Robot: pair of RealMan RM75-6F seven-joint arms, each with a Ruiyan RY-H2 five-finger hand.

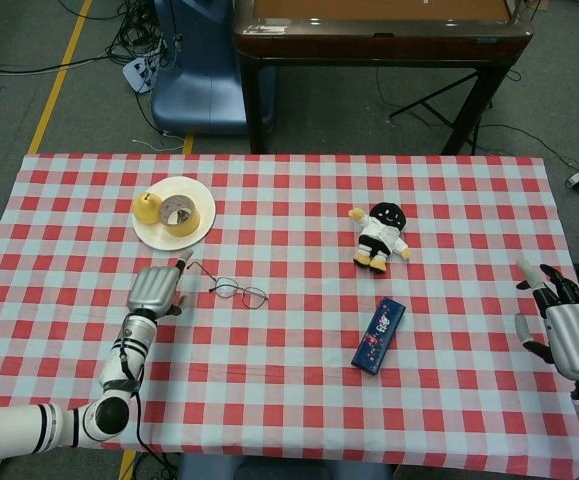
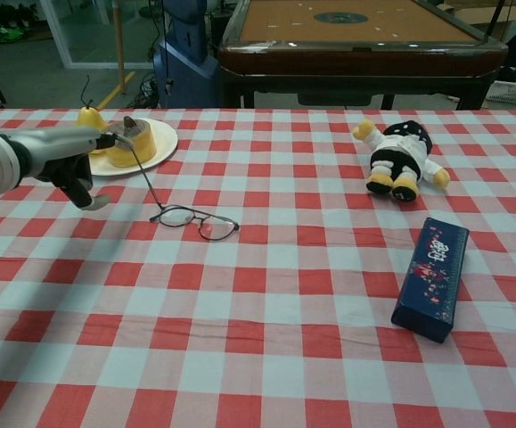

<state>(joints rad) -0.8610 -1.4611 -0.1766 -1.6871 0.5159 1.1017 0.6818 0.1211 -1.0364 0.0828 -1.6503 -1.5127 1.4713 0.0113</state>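
Toward the left of the frame, the left robot hand, a grey metal-shelled hand, hovers over the red-and-white checked tablecloth of the table with its fingers spread loosely and nothing in its hold; one fingertip reaches toward the thin wire-framed spectacles just beside it, though contact cannot be made out. The spectacles lie flat in the left middle of the frame, their long axis running left to right, lenses toward the centre and one slender temple arm splayed up toward the upper left. Above them, in the upper left, sits a round cream plate carrying a smooth yellow pear and a yellow cake. Right of centre lies a soft plush doll with a black head and white body, and below it a dark blue rectangular box set at a slant. At the lower right edge, the right robot hand hovers with fingers apart, empty.
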